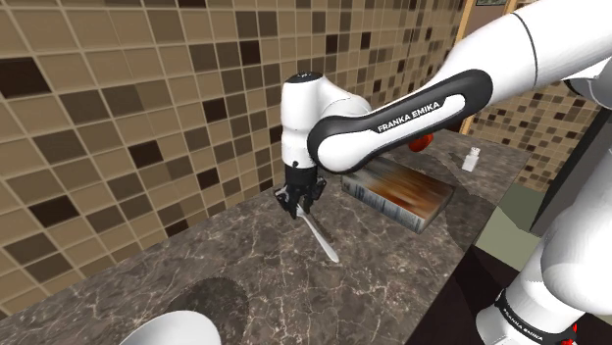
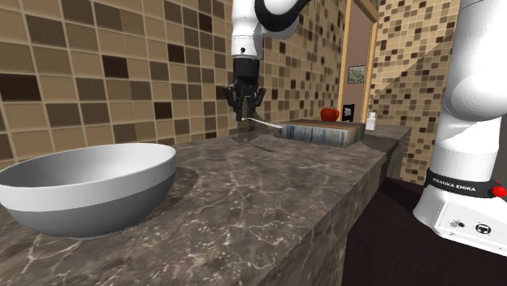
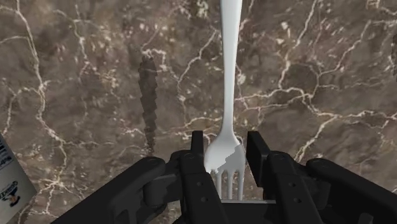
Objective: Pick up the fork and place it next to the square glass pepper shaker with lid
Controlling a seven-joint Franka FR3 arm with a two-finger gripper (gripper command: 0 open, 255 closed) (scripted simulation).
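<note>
Above the counter (image 1: 196, 257), gripper (image 1: 297, 203) pinching fork (image 1: 319, 237) by its tines, handle hanging clear of the surface: pickup judged done; left, carry to shaker (image 1: 472, 158), well apart at 2 o'clock beyond board (image 1: 402, 192) in shoulder view, and set-down beside it.

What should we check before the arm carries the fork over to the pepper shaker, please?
1. Fork clasped by its tine end in the gripper: ok.
2. Fork lifted off the counter, its shadow apart from it: ok.
3. Pepper shaker upright at the counter's far end: ok.
4. Low straight path to the shaker free: not ok, a slab lies between.
5. Bare spot beside the shaker: ok.
</note>
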